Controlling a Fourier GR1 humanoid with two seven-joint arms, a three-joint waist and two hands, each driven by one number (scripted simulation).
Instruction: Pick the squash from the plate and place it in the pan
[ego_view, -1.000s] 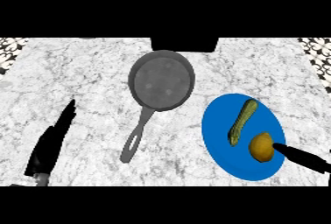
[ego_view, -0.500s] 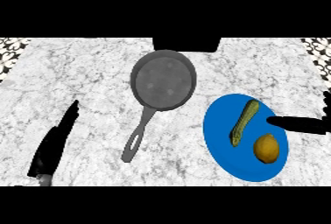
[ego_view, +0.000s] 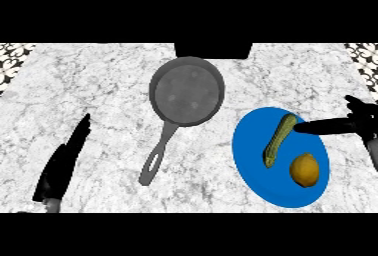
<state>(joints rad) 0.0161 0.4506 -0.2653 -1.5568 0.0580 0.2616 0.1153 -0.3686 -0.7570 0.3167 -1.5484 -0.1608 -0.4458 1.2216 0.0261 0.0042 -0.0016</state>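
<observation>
A long green squash (ego_view: 279, 139) lies on the blue plate (ego_view: 258, 170) at the right, next to a yellow lemon (ego_view: 305, 169). My right hand (ego_view: 353, 123) comes in from the right edge, its fingers straight; one fingertip touches the squash's upper end. The grey pan (ego_view: 187, 92) sits left of the plate with nothing in it, its handle pointing toward the lower left. My left hand (ego_view: 65, 163) rests open at the lower left, fingers up.
The counter (ego_view: 96, 90) is white marble. A dark block (ego_view: 212, 49) sits at the back edge behind the pan. Patterned strips show at the far left and right corners.
My right hand has moved from beside the lemon up along the plate's right side, to the squash's upper end. The left hand has barely shifted.
</observation>
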